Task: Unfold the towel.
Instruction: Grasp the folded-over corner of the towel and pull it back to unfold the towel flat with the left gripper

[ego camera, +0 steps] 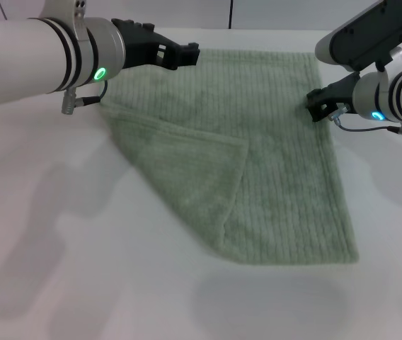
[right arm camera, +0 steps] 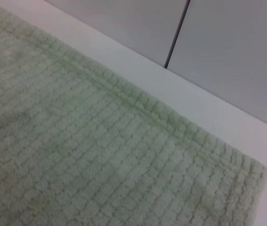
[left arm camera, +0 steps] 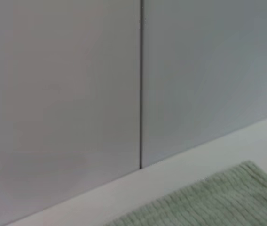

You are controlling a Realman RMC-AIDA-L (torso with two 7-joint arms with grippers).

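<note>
The pale sage-green ribbed towel [ego camera: 279, 163] lies flat on the white table [ego camera: 59, 269]. Its near-left corner is folded over as a triangular flap [ego camera: 187, 170] lying on top of the cloth. My left gripper [ego camera: 183, 53] hovers over the towel's far-left corner. My right gripper [ego camera: 319, 106] is at the towel's right hemmed edge, near the far-right corner. The left wrist view shows only a far corner of the towel [left arm camera: 218, 202]. The right wrist view shows the towel's weave and hem close up [right arm camera: 77, 155].
Grey wall panels [left arm camera: 77, 94] with a dark vertical seam stand just behind the table's far edge. Bare white tabletop surrounds the towel to the left, in front and to the right.
</note>
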